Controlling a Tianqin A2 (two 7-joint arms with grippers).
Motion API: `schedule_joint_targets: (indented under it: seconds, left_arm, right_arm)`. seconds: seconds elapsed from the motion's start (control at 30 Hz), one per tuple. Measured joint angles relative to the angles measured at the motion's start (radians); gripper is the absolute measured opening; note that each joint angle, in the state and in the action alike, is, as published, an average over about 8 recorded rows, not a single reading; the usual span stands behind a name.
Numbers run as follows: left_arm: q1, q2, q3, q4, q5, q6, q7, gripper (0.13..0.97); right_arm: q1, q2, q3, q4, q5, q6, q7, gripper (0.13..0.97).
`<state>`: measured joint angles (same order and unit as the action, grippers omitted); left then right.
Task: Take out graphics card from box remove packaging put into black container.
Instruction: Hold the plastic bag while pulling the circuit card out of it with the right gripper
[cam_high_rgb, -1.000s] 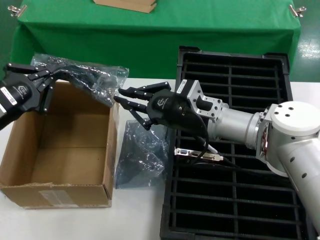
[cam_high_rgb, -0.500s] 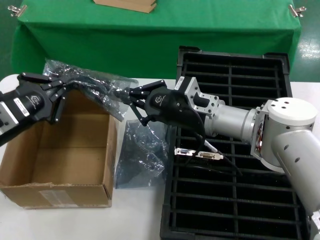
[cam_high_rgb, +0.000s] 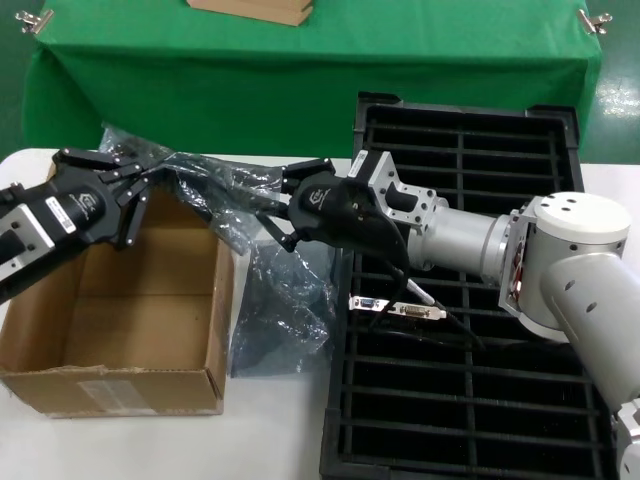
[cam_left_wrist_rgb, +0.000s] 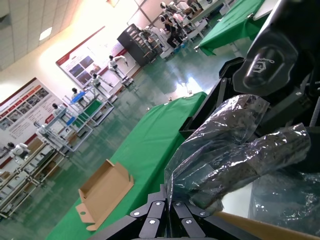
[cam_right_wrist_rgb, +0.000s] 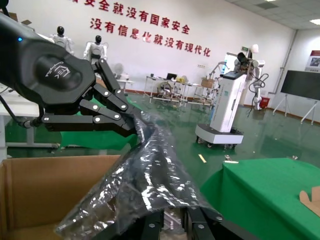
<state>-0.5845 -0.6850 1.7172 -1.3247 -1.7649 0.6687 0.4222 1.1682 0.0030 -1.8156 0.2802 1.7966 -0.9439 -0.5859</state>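
The brown box (cam_high_rgb: 120, 320) sits open on the white table (cam_high_rgb: 270, 440) and looks empty inside, so the taking-out part seems done. Just above the box's far corner, the two robot hands hold a shiny grey-blue bag (cam_high_rgb: 215, 190) up in the air between them. The left gripper (cam_high_rgb: 125, 185) has its black fingers closed together on one end of the bag. The right gripper (cam_high_rgb: 285, 205) has its fingers pinched on the other end. In the wrist views the bag looks thin and crumpled, so I think it is empty. That means the graphics card is already out of the bag, and it lies on the black container. Another crinkly bag (cam_high_rgb: 280, 310) lies flat on the table, between the box and the black container (cam_high_rgb: 470, 130). One card with a silver bracket (cam_high_rgb: 400, 308) is already lying on the black container's slots, near its left edge. It seems to have a blue port, so I think it is the graphics card. Most of the slots look bare. Behind the white table is a table with a green cloth (cam_high_rgb: 300, 80), and a flat tan cardboard piece (cam_high_rgb: 255, 10) rests on it. The room is a big hall with a shiny green floor, more green tables, other robots standing about, and red writing on the far wall.
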Motion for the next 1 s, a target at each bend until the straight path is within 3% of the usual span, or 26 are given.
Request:
schedule_joint_targets:
  seconds: [0.4, 0.67, 0.8, 1.0]
  left_arm:
    - [-0.01, 0.01, 0.002, -0.009, 0.0, -0.012, -0.034, 0.139]
    - [-0.019, 0.019, 0.007, 0.001, 0.004, -0.019, -0.047, 0.139]
    - [-0.026, 0.025, 0.012, 0.006, 0.007, -0.021, -0.054, 0.139]
    - [-0.031, 0.031, 0.019, 0.006, 0.008, -0.023, -0.069, 0.139]
  right_arm:
    - [0.008, 0.0, -0.022, -0.021, 0.022, -0.01, -0.01, 0.31]
    - [-0.026, 0.009, -0.02, 0.044, 0.003, -0.003, 0.026, 0.496]
    - [-0.038, 0.013, -0.02, 0.069, -0.004, 0.001, 0.04, 0.496]
    - [-0.043, 0.014, -0.017, 0.081, -0.01, 0.004, 0.046, 0.572]
